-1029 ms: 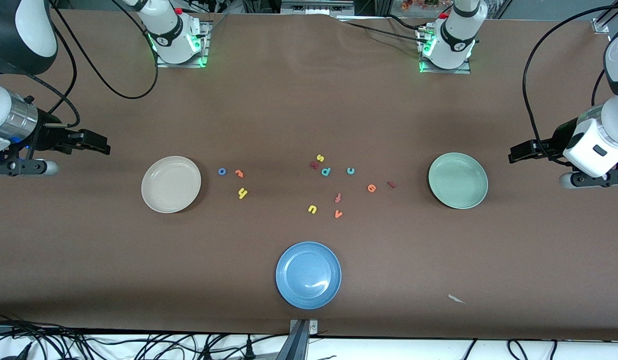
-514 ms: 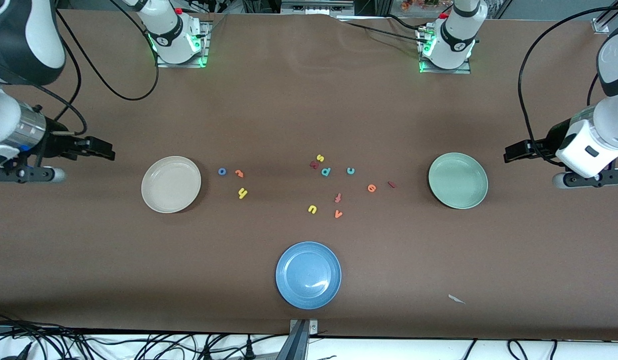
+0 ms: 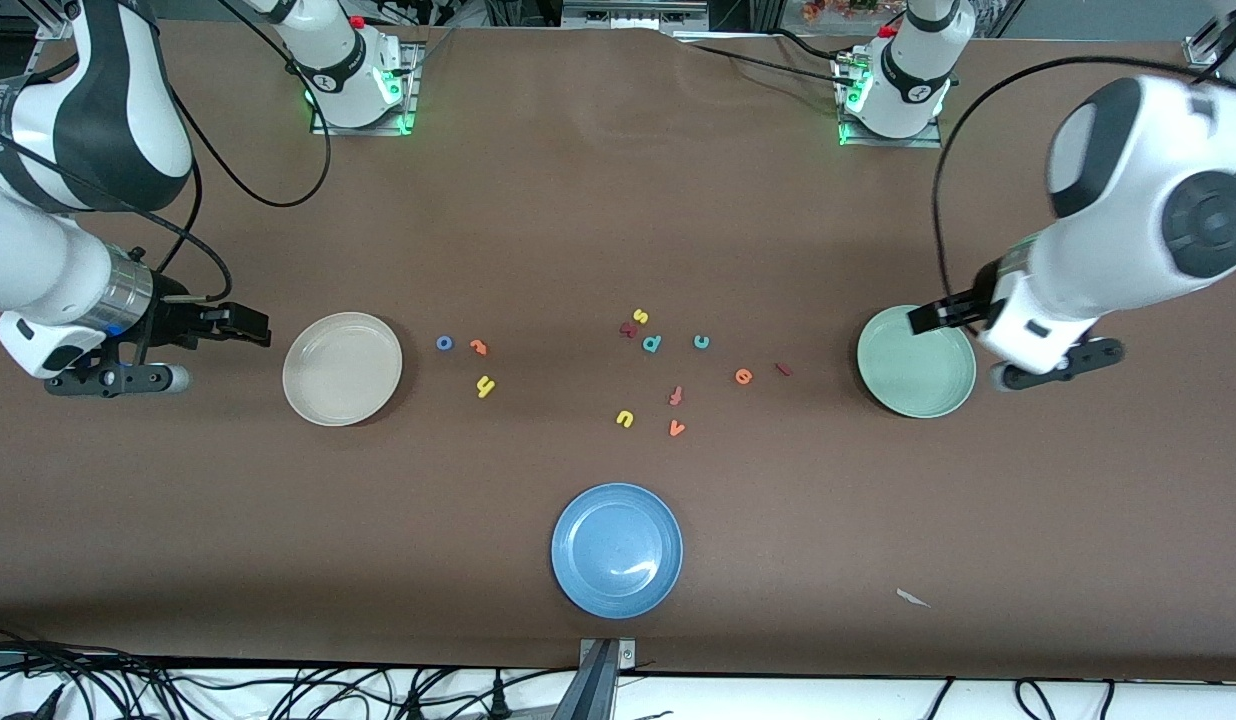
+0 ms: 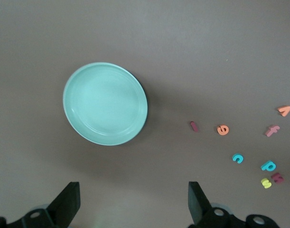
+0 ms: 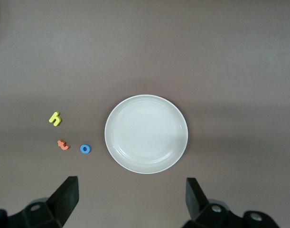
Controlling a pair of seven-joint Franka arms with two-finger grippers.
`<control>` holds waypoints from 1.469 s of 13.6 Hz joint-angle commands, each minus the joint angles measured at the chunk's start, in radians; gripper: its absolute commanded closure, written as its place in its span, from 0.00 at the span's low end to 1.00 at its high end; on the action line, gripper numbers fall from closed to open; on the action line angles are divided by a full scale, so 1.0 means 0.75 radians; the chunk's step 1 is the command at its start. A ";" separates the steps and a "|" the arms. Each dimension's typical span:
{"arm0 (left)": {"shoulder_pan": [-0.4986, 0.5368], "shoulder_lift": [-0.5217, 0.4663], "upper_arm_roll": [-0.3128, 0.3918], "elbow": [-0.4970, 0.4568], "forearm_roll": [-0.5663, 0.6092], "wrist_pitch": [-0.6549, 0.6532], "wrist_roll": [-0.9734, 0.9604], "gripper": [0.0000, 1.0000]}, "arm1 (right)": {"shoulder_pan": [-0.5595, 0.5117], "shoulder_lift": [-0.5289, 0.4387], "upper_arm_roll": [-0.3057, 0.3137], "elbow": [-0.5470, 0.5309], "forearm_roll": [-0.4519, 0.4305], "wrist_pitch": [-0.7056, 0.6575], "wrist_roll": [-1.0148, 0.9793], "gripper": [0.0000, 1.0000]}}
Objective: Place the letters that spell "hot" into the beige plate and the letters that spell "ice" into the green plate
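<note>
A dozen small foam letters lie on the brown table, among them yellow h [image 3: 485, 386], blue o [image 3: 444, 343] and orange t [image 3: 478, 347] beside the empty beige plate [image 3: 342, 368], dark red i [image 3: 782, 369], teal c [image 3: 701, 342] and orange e [image 3: 743, 376] near the empty green plate [image 3: 916, 361], while the left gripper [image 3: 923, 318] over the green plate's rim and the right gripper [image 3: 250, 329] just beside the beige plate both hang spread and empty.

The beige plate [image 3: 342, 368] is set toward the right arm's end of the counter [image 3: 618, 220], the green plate [image 3: 916, 361] toward the left arm's end. The letters are scattered between them — among them o [image 3: 444, 343], t [image 3: 478, 347] and h [image 3: 485, 386] beside the beige plate; c [image 3: 701, 342], e [image 3: 743, 376] and i [image 3: 782, 369] toward the green one. A third plate [image 3: 617, 550] is placed nearer the front camera.
</note>
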 commanded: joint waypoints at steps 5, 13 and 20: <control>-0.066 0.092 -0.003 -0.356 -0.128 0.517 -0.407 0.00 | 0.059 0.033 -0.002 -0.004 0.016 -0.013 0.002 0.00; -0.168 0.272 -0.014 -0.448 -0.163 0.881 -0.739 0.00 | 0.061 0.029 0.016 -0.169 0.084 0.247 -0.014 0.00; -0.162 0.252 -0.014 -0.467 -0.151 0.770 -0.737 0.01 | 0.097 0.042 0.141 -0.411 0.047 0.578 0.053 0.00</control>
